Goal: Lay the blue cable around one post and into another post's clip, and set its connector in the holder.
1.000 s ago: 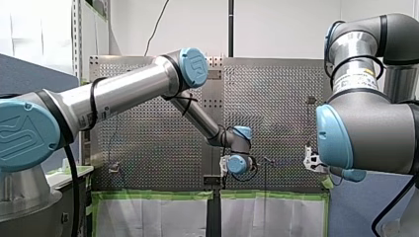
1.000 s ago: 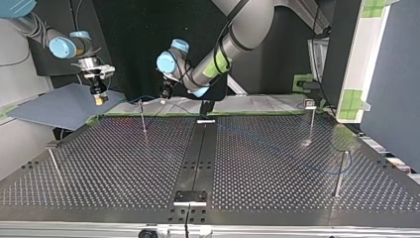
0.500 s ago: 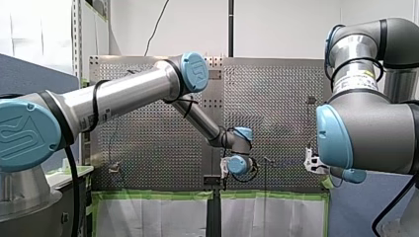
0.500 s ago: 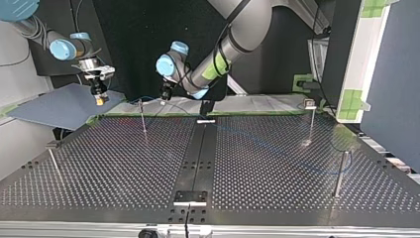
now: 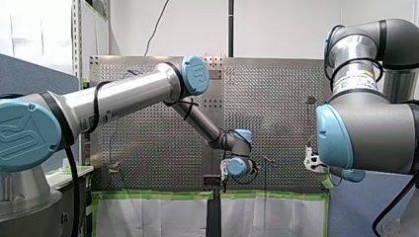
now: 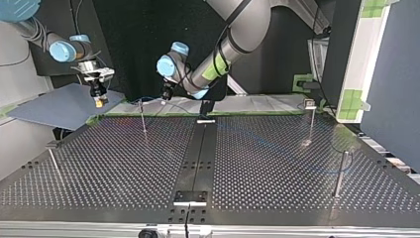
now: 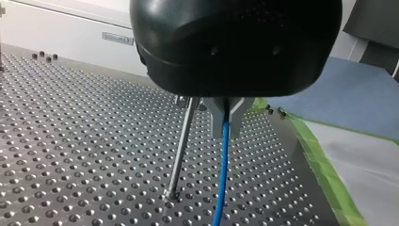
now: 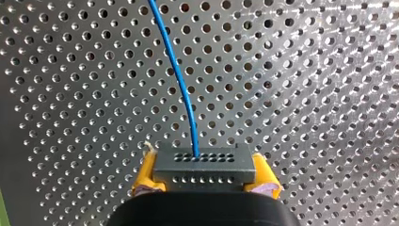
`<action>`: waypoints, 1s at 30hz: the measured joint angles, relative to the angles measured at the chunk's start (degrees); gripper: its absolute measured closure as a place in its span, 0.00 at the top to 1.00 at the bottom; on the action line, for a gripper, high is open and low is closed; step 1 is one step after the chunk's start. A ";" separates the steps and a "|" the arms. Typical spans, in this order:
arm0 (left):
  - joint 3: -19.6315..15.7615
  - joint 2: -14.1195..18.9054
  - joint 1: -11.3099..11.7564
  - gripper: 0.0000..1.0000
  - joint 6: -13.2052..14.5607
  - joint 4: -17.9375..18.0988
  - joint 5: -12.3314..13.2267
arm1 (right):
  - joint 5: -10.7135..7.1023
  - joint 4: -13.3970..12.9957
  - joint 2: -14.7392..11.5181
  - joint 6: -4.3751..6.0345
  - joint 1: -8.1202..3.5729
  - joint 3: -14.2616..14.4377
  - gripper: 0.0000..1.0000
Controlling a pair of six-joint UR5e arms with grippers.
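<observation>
Front view: my left gripper (image 5: 225, 174) reaches low at mid-table, and my right gripper (image 5: 310, 160) hangs apart. Top view: four posts (image 6: 142, 117) stand on the table (image 6: 124, 163), with the blue cable (image 6: 149, 97) strung between the grippers. Left wrist view: the fingers pinch the cable just beside one post, probably to steer it around. Right wrist view: yellow pads (image 8: 143, 178) clamp the single connector (image 8: 201, 162), ready for the holder.

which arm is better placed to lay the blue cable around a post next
Left. My left gripper holds the blue cable right beside a post, so a short move likely wraps it. My right gripper is shut on the connector, away from that post.
</observation>
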 joint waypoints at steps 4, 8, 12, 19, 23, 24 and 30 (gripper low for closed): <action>0.42 -0.02 0.09 0.00 -0.09 -0.17 0.02 | -0.05 0.38 0.04 -0.04 0.11 -0.31 0.00; 0.52 -0.02 0.28 0.00 -0.11 -0.40 0.02 | -0.07 0.38 0.07 0.01 0.21 -0.38 0.00; 0.53 -0.02 0.56 0.00 -0.09 -0.51 0.09 | -0.05 0.51 0.14 0.03 0.29 -0.82 0.00; 0.78 -0.03 1.01 0.00 -0.08 -0.50 0.49 | -0.03 0.57 0.23 0.30 0.39 -1.55 0.00; 1.09 -0.06 1.05 0.00 -0.09 -0.53 0.73 | -0.04 0.75 0.25 0.36 0.55 -1.99 0.00; 1.15 -0.04 1.06 0.00 -0.09 -0.53 0.80 | -0.05 0.81 0.25 0.37 0.58 -2.06 0.00; 1.59 -0.07 1.10 0.00 -0.15 -0.56 1.23 | -0.07 0.95 0.27 0.38 0.82 -2.48 0.00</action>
